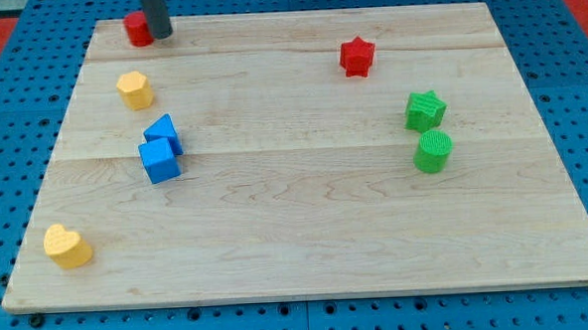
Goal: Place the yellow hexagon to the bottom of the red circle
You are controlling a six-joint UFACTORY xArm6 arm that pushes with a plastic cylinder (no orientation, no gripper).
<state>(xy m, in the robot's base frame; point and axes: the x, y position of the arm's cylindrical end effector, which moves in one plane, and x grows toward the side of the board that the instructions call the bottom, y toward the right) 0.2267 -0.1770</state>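
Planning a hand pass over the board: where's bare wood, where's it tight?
Open: the wide middle between the blue blocks and the green pair, and the bottom strip right of the yellow heart. Tight: the view's top-left, where my tip touches the red circle above the yellow hexagon. The red star sits alone up top.

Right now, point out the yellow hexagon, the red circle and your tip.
yellow hexagon point(135, 89), camera view, its top face.
red circle point(136, 29), camera view, the side left visible beside the rod.
my tip point(159, 36), camera view, rod's lowest end, against the red circle's right.
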